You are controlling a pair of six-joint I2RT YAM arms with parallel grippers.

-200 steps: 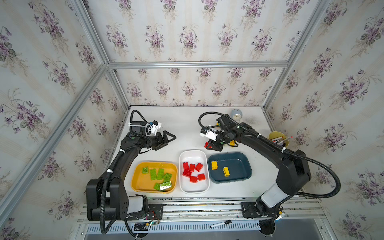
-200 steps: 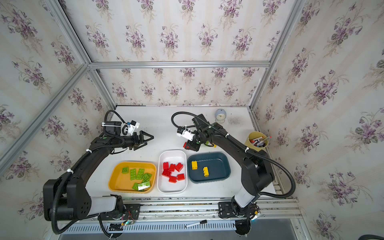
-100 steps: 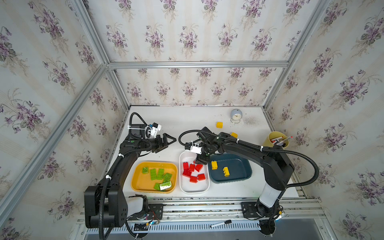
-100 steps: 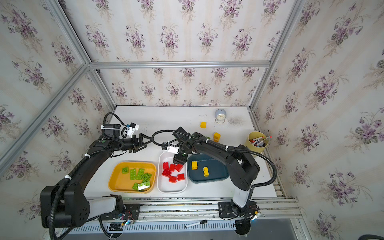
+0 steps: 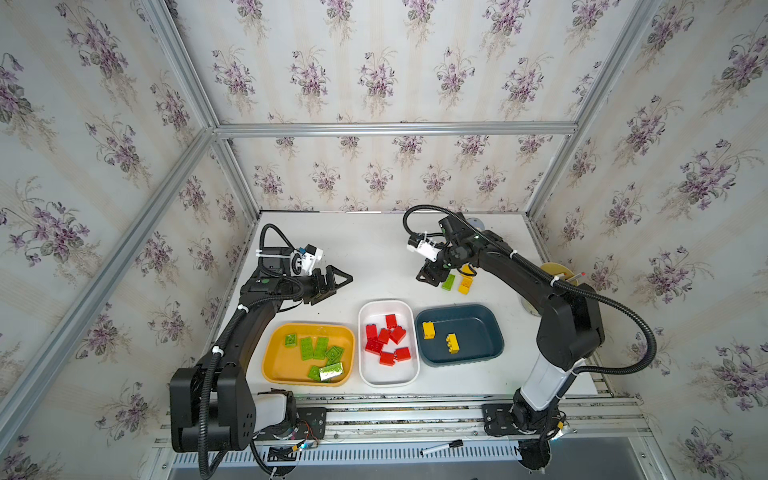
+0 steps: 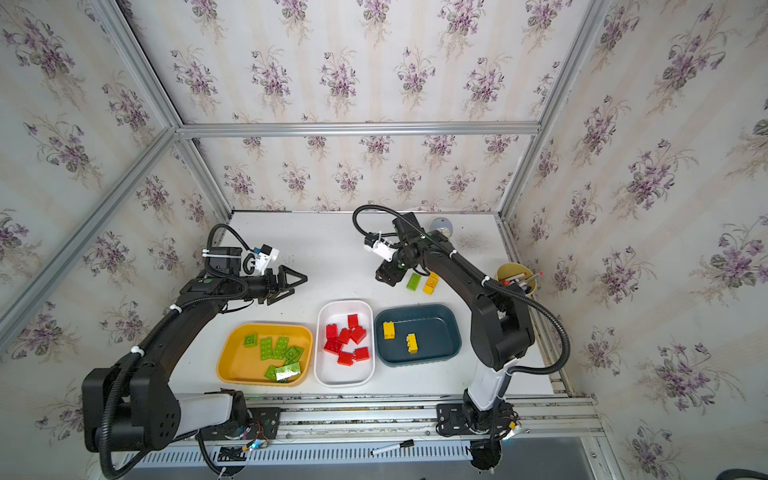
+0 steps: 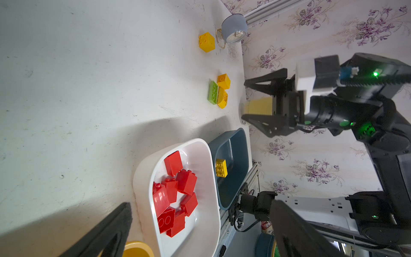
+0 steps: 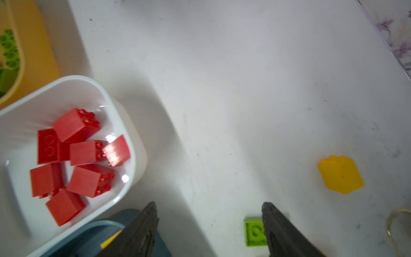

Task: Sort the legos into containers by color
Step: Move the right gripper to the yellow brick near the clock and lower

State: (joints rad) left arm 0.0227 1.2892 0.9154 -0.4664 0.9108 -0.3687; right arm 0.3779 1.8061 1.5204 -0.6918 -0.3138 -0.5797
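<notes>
The right tool (image 5: pixel 429 279) hangs released and empty over the worktop (image 5: pixel 374 253), just left of a loose green lego (image 5: pixel 448 282). That brick lies against a yellow lego (image 5: pixel 466 285), far of the teal tray (image 5: pixel 496 332). The left tool (image 5: pixel 341 286), spread wide and empty, hovers far of the orange-yellow tray (image 5: pixel 274 370), which holds green bricks (image 5: pixel 320 349). Red bricks (image 5: pixel 386 336) lie in the white tray (image 5: pixel 388 380).

The orange-yellow tray (image 5: pixel 282 365) holds green bricks (image 5: pixel 320 347), the white tray (image 5: pixel 388 380) red bricks (image 5: pixel 386 336), the teal tray (image 5: pixel 478 332) two yellow bricks (image 5: pixel 452 343). On the worktop (image 5: pixel 374 257) behind them, a loose green brick (image 5: pixel 448 281) lies just beside a loose yellow brick (image 5: pixel 466 285), with the right end effector (image 5: pixel 432 277) next to them; the left end effector (image 5: pixel 338 279) is spread wide and empty
</notes>
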